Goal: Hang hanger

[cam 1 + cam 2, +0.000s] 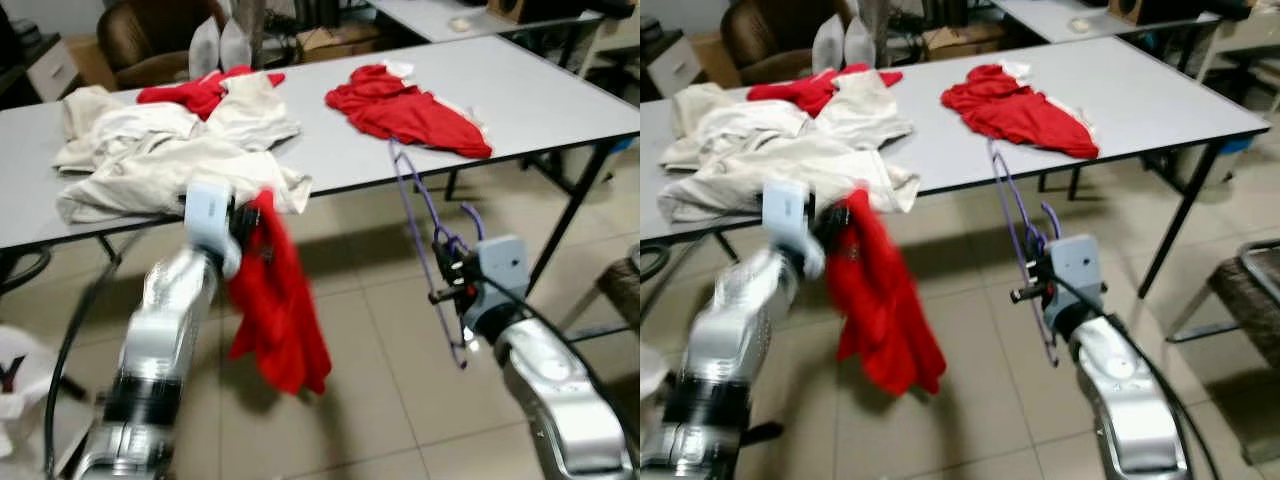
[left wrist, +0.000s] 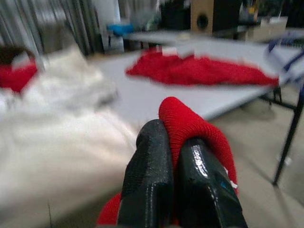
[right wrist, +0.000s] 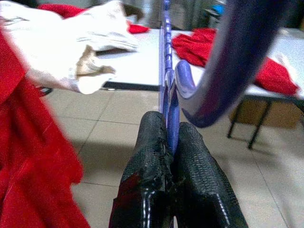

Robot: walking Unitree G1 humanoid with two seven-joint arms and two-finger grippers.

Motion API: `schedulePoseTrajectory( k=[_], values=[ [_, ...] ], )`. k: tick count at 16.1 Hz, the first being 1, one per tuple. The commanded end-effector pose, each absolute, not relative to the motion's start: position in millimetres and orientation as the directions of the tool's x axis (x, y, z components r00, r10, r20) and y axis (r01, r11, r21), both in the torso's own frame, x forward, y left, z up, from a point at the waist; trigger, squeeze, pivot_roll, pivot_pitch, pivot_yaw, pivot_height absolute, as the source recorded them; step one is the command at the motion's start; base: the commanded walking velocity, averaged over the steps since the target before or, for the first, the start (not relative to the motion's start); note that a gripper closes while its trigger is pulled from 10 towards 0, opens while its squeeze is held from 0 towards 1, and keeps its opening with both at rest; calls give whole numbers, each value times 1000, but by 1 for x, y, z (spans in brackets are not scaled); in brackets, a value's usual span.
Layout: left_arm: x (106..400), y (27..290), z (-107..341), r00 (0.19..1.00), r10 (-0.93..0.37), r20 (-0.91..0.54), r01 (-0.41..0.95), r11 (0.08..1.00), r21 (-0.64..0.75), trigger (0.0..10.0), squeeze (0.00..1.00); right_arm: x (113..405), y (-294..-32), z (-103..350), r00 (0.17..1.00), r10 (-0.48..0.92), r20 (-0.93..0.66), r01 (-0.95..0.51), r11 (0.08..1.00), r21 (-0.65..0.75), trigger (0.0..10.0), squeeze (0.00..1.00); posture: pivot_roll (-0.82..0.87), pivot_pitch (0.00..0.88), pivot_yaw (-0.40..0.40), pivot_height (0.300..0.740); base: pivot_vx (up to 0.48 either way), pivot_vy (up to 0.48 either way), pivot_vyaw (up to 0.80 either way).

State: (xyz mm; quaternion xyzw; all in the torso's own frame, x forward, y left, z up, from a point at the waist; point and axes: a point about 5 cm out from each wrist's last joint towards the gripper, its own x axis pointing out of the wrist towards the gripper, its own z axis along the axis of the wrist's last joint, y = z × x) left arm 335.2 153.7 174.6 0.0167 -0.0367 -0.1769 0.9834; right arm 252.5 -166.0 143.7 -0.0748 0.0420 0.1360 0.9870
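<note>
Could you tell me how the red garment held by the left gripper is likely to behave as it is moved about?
Probably floppy: the red garment hangs in limp folds below the left gripper, so it would likely swing when carried. It seems light, held by one pinched fold between the fingers. That small grip might slip if tugged.

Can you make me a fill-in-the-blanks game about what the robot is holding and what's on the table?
1. The left end effector is shut on a ______ garment that hangs down toward the floor.
2. The right end effector grips a ______ hanger.
3. The big pile of clothes on the grey table is mostly ______.
4. The other red garment lies on the ______.

Missing words: red; purple; white; table
</note>
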Motion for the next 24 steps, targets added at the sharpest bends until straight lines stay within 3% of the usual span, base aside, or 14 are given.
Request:
schedulePoseTrajectory(
  k=[1,4,7,10,14,17,20,24],
  values=[
    [340,163,197,936,-326,133,321,945,61,10000,0,255,-164,158,951,304,-61,-310,938,-153,10000,0,-210,0,134,740,315,0,800],
    [352,179,247,928,-255,272,239,967,92,10000,0,251,-166,176,876,477,-75,-478,835,-271,10000,0,-201,0,103,740,324,0,800],
    [358,191,268,931,-211,297,179,975,131,10000,0,248,-170,188,796,594,-111,-594,733,-332,10000,0,-171,0,85,740,335,0,606],
    [365,192,276,923,-243,299,210,968,139,10000,0,245,-179,201,744,653,-144,-655,670,-350,10000,0,-165,0,79,740,334,0,0],
    [373,174,281,898,-329,292,300,944,140,10000,0,231,-186,215,645,735,-210,-752,561,-346,10000,0,-212,0,110,740,337,0,0],
    [382,168,303,867,-351,353,328,936,127,10000,0,218,-176,231,516,834,-196,-841,450,-300,10000,0,-217,0,108,740,336,0,0],
    [385,173,331,840,-341,421,326,939,109,10000,0,220,-172,235,474,857,-202,-862,406,-303,10000,0,-199,0,92,740,336,0,0],
    [381,166,355,785,-416,459,384,908,167,10000,0,243,-166,238,481,844,-237,-850,383,-362,10000,0,-197,0,86,740,337,0,0]
  ],
)
